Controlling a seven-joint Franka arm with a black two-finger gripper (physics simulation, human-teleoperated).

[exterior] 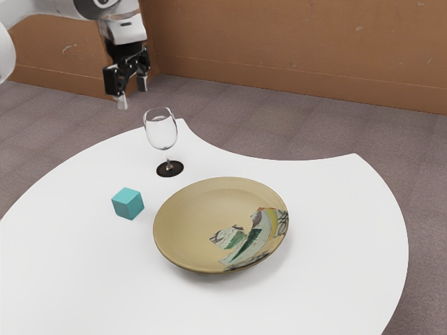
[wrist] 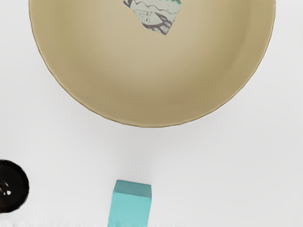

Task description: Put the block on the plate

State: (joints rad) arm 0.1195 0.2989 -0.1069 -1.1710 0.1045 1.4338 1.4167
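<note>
At the exterior view's left, block: teal, resting flat on the white table, near the plate but apart from it, bare tabletop between them.
Glass: clear, stemmed, upright on a dark round foot; near both block and plate, touching neither. Obstruction value: standing to one side of the direct line from block to plate.
Plate: tan, shallow, raised at the rim, resting on the table to the exterior view's right of the block; multicoloured print across part of its inside.
Surroundings: grey-brown floor past the table; brown wall behind.
Arm pose: entering from the exterior view's upper left, hand end turned downward.
Gripper position: raised above the tabletop's level, clear of block, glass and plate.
Fingers: set wide apart, tips pointing down, nothing held.
Exterior view, particular to it: the glass's full bowl and stem, the plate's whole outline, the table's curved edge, the floor and the wall.
Wrist view, particular to it: a near-overhead look at the gap between plate rim and block, with the glass's foot off to the block's side.
</note>
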